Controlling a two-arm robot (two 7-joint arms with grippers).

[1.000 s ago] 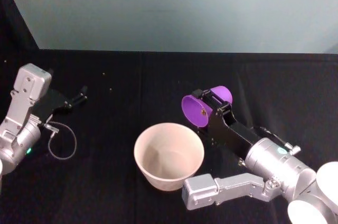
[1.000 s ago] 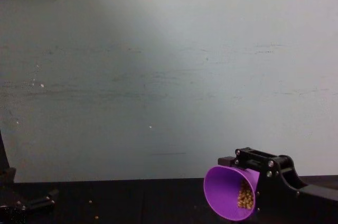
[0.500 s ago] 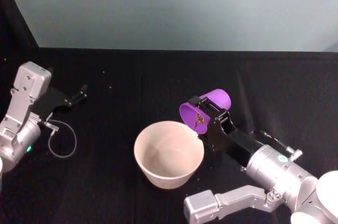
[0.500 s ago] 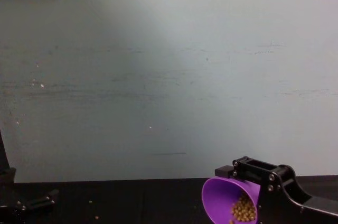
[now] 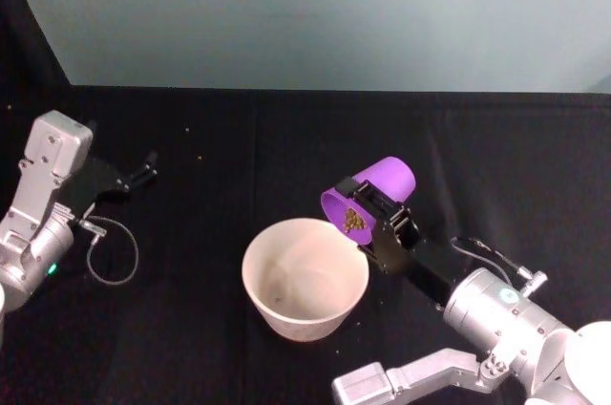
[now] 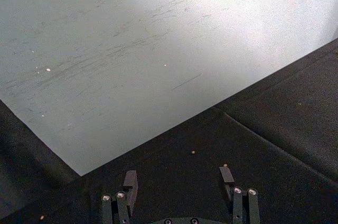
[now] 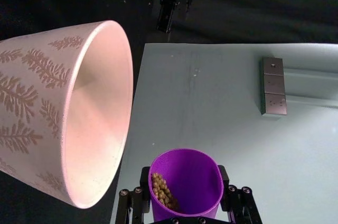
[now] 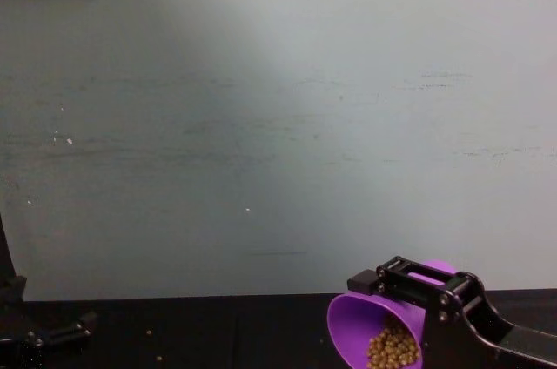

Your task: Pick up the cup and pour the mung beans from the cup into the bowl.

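Two fingers of the right gripper (image 5: 374, 202) clamp the purple cup (image 5: 389, 179) in the head view. It is tipped on its side with its mouth past the fingertips, at the far rim of the bowl (image 5: 286, 317), and mung beans (image 5: 352, 220) are heaped at its lip. The left gripper (image 5: 148, 169) is held well apart above the black table (image 5: 248, 138).

In the left wrist view its fingers (image 6: 130, 180) stand spread with nothing between them, and stray beans (image 6: 193, 152) lie on the cloth beyond the tips.

In the right wrist view the cup is squeezed between both fingers, with the fern-patterned bowl to the left of the fingertips.

In the chest view the cup is tilted with beans near its rim, and the fingers grip across its wall.
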